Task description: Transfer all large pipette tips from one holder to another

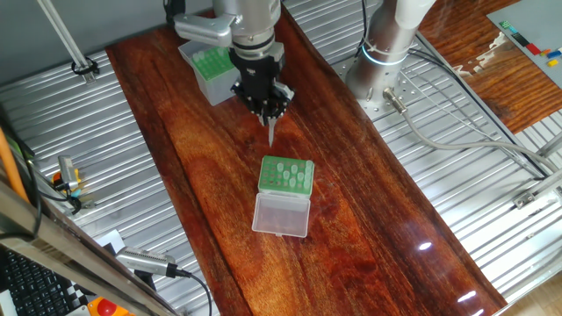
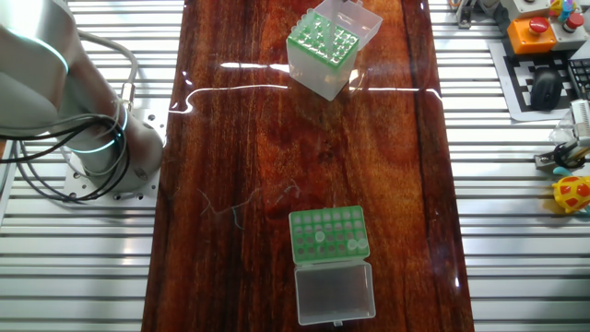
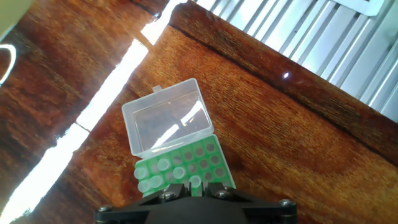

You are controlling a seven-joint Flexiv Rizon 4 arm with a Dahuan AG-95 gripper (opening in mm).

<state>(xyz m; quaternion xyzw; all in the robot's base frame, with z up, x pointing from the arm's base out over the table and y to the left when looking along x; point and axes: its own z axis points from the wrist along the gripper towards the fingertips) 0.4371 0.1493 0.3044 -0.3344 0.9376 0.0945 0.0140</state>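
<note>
I run this from afar, so I start nearest the hand camera. My hand (image 1: 270,112) hangs above the bench (image 1: 351,202), fingers together on one pipette tip (image 1: 271,132) that points straight down, between the two holders and well above the low rack. In the hand view the tip's wide end (image 3: 195,182) sits right at the fingers.

Below it lies the low green rack (image 2: 329,235), its clear lid (image 2: 334,292) folded flat open. A few pale tips (image 2: 320,236) remain in its holes.

Farther off stands the taller box (image 2: 330,51) with the green perforated top, some tips already seated there.

I judge these tips very light, thin-walled, smooth and a little springy, so a hard squeeze may crush or flick one. Holding at the wider collar looks safest.
</note>
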